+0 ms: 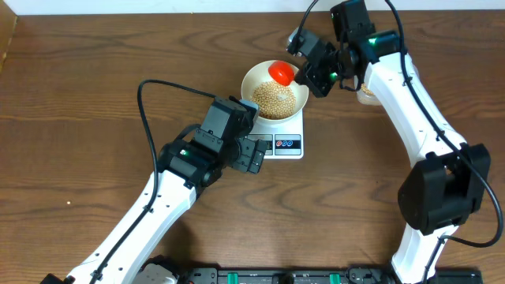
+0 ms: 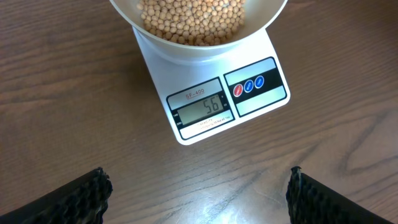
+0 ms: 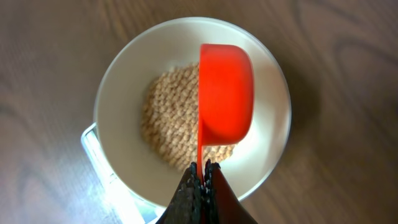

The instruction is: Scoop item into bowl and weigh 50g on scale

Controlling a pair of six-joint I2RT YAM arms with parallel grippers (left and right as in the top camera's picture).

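The white bowl (image 1: 256,77) stands on the white scale (image 1: 288,144) and holds a heap of tan beans (image 1: 276,99). The scale's display (image 2: 200,110) reads 56; its red and blue buttons (image 2: 249,86) are beside it. My right gripper (image 1: 309,72) is shut on the thin handle of a red scoop (image 3: 225,93), held turned on its side over the beans (image 3: 171,115) in the bowl (image 3: 121,68). My left gripper (image 2: 198,190) is open and empty, high over the table just in front of the scale (image 2: 267,53).
A clear container (image 1: 368,95) with beans is partly hidden behind the right arm at the back right. The wooden table (image 1: 95,95) stretches to the left and front. Black cables run from both arms.
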